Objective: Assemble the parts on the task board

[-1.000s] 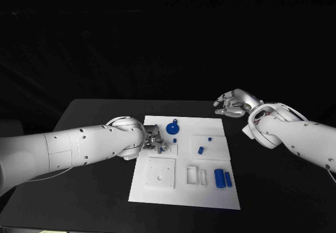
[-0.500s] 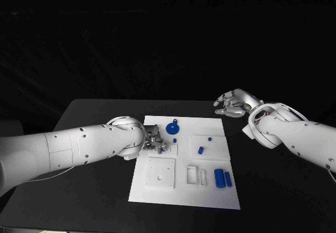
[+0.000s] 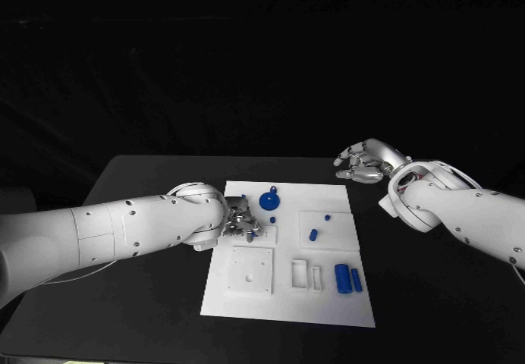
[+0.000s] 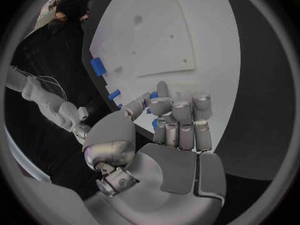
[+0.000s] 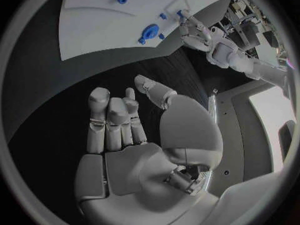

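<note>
While beneath left hand (image 3: 243,224), part (image 4: 153,95).

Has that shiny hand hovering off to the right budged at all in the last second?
No. The right hand sits at the same spot beyond the task board's far right corner, fingers curled, holding nothing.

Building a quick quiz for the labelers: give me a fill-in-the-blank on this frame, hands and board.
1. The task board lying on the black table is coloured ____.
2. The hand working over the board is the robot's ____ hand.
3. The right hand hovers off the board, over the ____.
4. The round disc-shaped part is coloured ____.

Missing words: white; left; table; blue
</note>
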### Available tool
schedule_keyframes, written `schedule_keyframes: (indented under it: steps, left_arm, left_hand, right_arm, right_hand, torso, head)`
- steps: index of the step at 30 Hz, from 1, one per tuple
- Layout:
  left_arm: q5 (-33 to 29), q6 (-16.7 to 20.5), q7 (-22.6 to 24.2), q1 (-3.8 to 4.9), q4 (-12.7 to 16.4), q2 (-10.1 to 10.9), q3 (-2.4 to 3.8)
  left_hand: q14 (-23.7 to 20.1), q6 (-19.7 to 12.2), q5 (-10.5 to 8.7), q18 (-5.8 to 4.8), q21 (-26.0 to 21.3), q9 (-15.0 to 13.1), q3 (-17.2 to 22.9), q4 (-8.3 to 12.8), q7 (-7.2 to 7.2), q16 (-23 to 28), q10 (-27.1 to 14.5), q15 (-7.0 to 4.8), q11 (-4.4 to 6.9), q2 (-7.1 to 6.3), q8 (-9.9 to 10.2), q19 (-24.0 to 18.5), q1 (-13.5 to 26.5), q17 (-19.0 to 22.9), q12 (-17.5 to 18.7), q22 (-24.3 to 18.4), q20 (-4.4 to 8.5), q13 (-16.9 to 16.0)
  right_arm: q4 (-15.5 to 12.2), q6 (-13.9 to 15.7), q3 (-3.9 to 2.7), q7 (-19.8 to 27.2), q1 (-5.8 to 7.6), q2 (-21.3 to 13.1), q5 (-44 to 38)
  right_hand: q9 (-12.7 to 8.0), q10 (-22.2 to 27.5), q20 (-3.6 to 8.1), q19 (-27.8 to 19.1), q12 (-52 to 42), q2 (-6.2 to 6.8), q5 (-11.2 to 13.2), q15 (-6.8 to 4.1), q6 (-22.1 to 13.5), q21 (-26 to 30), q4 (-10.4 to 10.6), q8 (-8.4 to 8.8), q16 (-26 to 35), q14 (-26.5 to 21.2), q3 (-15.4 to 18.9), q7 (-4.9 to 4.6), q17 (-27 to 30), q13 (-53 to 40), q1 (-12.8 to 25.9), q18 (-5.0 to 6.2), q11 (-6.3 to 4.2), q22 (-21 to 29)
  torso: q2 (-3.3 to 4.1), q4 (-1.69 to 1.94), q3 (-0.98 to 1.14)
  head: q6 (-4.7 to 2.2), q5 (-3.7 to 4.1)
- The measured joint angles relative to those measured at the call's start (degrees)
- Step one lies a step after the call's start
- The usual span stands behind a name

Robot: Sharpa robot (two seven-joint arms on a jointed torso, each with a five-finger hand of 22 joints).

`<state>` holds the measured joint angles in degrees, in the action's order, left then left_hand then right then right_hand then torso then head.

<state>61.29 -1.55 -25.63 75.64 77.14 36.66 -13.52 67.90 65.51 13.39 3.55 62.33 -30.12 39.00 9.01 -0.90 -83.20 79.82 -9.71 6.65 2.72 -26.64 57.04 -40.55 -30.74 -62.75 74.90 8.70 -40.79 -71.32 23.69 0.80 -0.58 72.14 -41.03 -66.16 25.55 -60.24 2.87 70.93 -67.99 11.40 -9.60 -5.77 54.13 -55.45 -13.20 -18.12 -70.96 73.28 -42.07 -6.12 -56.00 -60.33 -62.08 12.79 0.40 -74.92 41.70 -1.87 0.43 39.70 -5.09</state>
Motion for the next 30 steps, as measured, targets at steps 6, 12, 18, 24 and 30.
schedule_keyframes:
  steps: [6, 12, 18, 24, 30]
  left_arm:
    - [0.0, 0.0, 0.0, -0.01, -0.2, -0.1, 0.0]
    - [-0.2, 0.0, 0.0, -0.03, -0.4, -0.2, -0.01]
    - [-0.4, 0.0, 0.0, -0.04, -0.6, -0.4, -0.01]
    - [-0.8, -0.1, 0.0, -0.04, -0.8, -0.4, -0.02]
    - [-0.9, -0.3, 0.0, -0.04, -0.9, -0.5, -0.04]
  left_hand:
    - [0.0, 0.0, 0.91, 0.0, 0.0, -0.1, 0.1, 0.1, 0.02, 0.0, 0.0, 0.0, 0.0, 0.54, -0.2, -0.1, 0.5, 0.0, 0.0, 0.0, 0.09, 0.0]
    - [0.1, 0.0, 0.97, 0.0, 0.0, -0.1, 0.1, 0.1, 0.02, 0.0, 0.0, 0.07, 0.01, 1.55, -0.3, -0.1, 1.5, 0.0, 0.0, 0.0, 0.13, 0.0]
    - [0.3, 0.2, 0.97, 0.0, 0.0, -0.2, 0.1, 0.1, 0.0, 0.0, 0.0, -0.11, 0.01, 2.42, -0.2, -0.3, 2.4, 0.0, 0.0, 0.0, -0.08, 0.0]
    - [0.2, 0.3, -2.25, 0.0, 0.0, -0.2, -0.1, -0.1, 0.08, 0.0, 0.0, -0.22, 0.01, 3.61, -0.2, -0.5, 3.6, 0.0, 0.0, 0.0, 0.11, 0.0]
    - [0.5, 1.3, -3.91, 0.0, 0.0, -0.1, 0.0, -0.5, 0.87, 0.0, 0.0, -0.77, 0.01, 3.34, 0.1, -0.7, 4.6, 0.0, 0.0, 0.0, -0.09, -0.1]
  right_arm:
    - [0.0, 0.0, 0.0, 0.0, 0.0, 0.0, 0.0]
    - [0.0, 0.0, 0.0, 0.0, 0.0, 0.0, 0.0]
    - [-0.1, 0.0, 0.0, 0.0, 0.01, 0.0, -0.1]
    - [-0.1, -0.1, 0.0, 0.0, 0.01, 0.0, -0.1]
    - [-0.1, -0.1, 0.0, 0.0, 0.01, 0.0, -0.1]
  right_hand:
    - [0.0, 0.0, 0.21, 0.2, 0.0, 0.0, -0.2, 0.0, 0.0, 0.0, 0.0, 0.0, 0.0, 0.0, 0.0, 0.01, 0.0, 0.0, 0.0, -0.01, 0.0, 0.0]
    - [0.0, 0.0, 0.13, 0.3, -0.3, 0.0, -1.1, 0.0, 0.0, 0.0, 0.0, 0.0, 0.2, 0.0, 0.0, 0.02, 0.0, 0.1, 0.0, -0.01, 0.0, 0.0]
    - [0.0, 0.0, 0.13, 0.3, -0.3, 0.0, -1.4, 0.01, 0.0, 0.0, 0.0, 0.0, 0.2, 0.0, 0.0, 0.04, 0.0, 0.1, 0.0, -0.01, 0.0, 0.0]
    - [0.0, 0.0, 0.12, 0.3, -0.3, 0.0, -1.7, 0.03, 0.0, 0.0, 0.0, 0.0, 0.2, 0.0, 0.0, 0.04, 0.0, 0.1, 0.0, -0.01, 0.0, 0.0]
    - [0.0, 0.0, 0.11, 0.3, -0.3, 0.0, -1.9, 0.07, 0.1, 0.0, 0.0, 0.0, 0.2, 0.1, 0.0, 0.08, 0.0, 0.1, 0.0, -0.02, 0.0, 0.0]
  torso:
    - [0.0, 0.01, -0.02]
    - [0.01, 0.02, -0.02]
    - [0.01, 0.04, -0.05]
    - [0.01, 0.04, -0.05]
    - [0.01, 0.03, -0.04]
  head:
    - [0.0, 0.04]
    - [0.03, 0.07]
    - [0.0, 0.12]
    - [-0.02, 0.18]
    - [-0.02, 0.18]
